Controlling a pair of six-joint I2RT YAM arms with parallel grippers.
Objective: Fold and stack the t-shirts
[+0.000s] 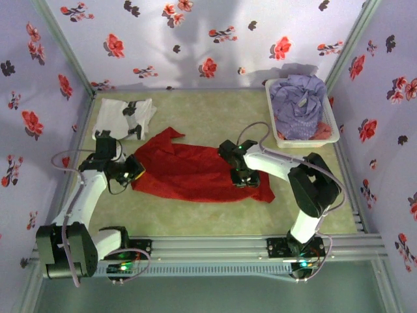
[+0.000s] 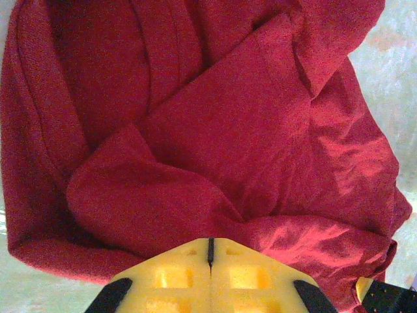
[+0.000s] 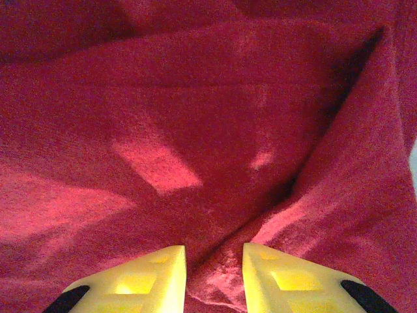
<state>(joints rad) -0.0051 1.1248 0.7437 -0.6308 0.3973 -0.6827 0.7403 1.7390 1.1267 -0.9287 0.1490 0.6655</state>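
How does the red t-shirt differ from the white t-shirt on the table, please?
The red t-shirt lies spread and rumpled mid-table; the white t-shirt sits folded at the far left. The red one is plain; the white one carries black print. The red one covers more table than the white one. Both rest on the table.

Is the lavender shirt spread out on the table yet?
No, the lavender t-shirt sits bunched in the white basket at the far right, apart from the red t-shirt.

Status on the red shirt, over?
Left hand shut at edge of red t-shirt. Right hand open, astride a cloth ridge. White t-shirt lies back left.
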